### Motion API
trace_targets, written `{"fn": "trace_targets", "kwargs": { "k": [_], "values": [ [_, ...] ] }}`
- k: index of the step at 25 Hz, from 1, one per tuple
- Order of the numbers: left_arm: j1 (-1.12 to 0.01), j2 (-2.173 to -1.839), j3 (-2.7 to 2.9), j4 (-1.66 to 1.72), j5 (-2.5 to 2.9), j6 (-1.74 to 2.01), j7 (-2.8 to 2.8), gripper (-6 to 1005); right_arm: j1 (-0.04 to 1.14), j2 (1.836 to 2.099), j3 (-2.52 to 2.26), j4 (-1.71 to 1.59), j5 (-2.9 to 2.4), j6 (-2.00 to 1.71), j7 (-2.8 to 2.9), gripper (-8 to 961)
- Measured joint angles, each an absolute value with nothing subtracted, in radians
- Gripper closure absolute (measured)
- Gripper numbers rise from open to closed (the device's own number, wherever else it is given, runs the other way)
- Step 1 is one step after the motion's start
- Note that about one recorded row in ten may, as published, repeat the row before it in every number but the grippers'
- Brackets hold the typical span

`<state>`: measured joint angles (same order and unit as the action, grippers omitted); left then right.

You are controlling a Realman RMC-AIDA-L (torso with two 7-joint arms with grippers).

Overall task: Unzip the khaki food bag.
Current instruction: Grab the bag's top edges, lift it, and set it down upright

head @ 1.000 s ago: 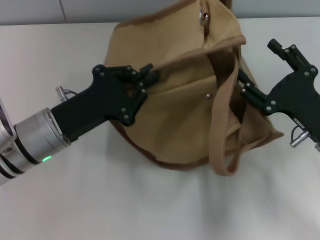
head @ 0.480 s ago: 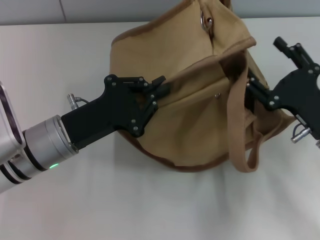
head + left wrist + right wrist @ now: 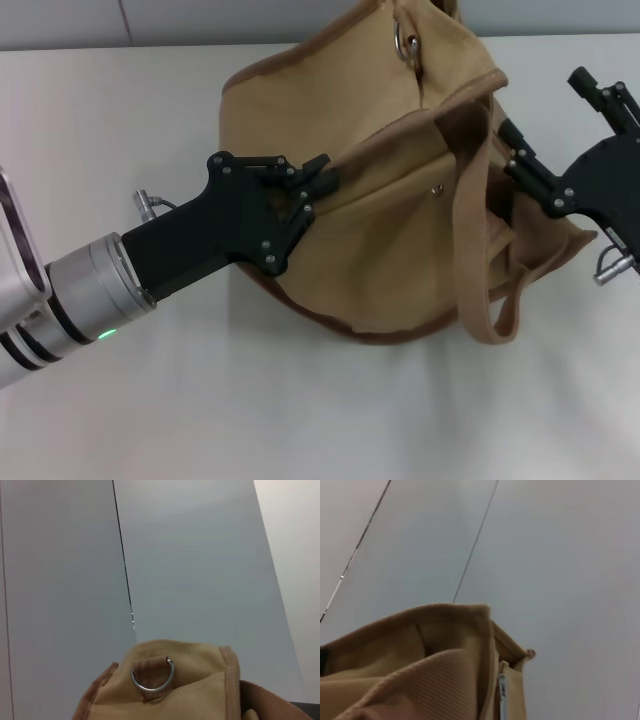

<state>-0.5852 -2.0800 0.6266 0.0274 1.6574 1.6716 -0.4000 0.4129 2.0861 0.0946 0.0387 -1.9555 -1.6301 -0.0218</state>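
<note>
The khaki food bag [image 3: 390, 220] lies tilted on the white table, with a strap handle [image 3: 478, 250] looping over its right side and a metal ring [image 3: 405, 42] at its far end. My left gripper [image 3: 318, 172] is shut on the bag's left edge by the brown piping. My right gripper [image 3: 508, 160] is at the bag's right end, one tip against the bag's side and the other over the table. The left wrist view shows the ring [image 3: 152, 676] on the bag's end. The right wrist view shows a strip of silver zipper [image 3: 501, 695]. The zipper pull is hidden.
The white table [image 3: 300, 420] runs around the bag, with a grey wall [image 3: 200, 20] along its far edge. A snap stud [image 3: 437, 189] shows on the bag's front.
Both grippers and the bag have shifted to the right. In the last half second my right gripper moved further right.
</note>
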Motion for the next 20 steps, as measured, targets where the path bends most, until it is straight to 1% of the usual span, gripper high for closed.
{"fn": "trace_targets", "kwargs": {
  "k": [7,13,20],
  "values": [
    [-0.589,-2.080,0.629,0.026,1.660,1.700,-0.389,943,0.439,2.087,0.094,0.073,-1.957,-1.590,-0.064,178],
    [-0.586,-2.080,0.646,0.021,1.660,1.726,-0.370,943,0.462,2.088,0.105,0.185,-1.953,-1.485,-0.220,178],
    [-0.585,-2.080,0.652,0.021,1.659,1.726,-0.364,942,0.472,2.091,0.143,0.221,-1.951,-1.469,-0.220,179]
  ]
}}
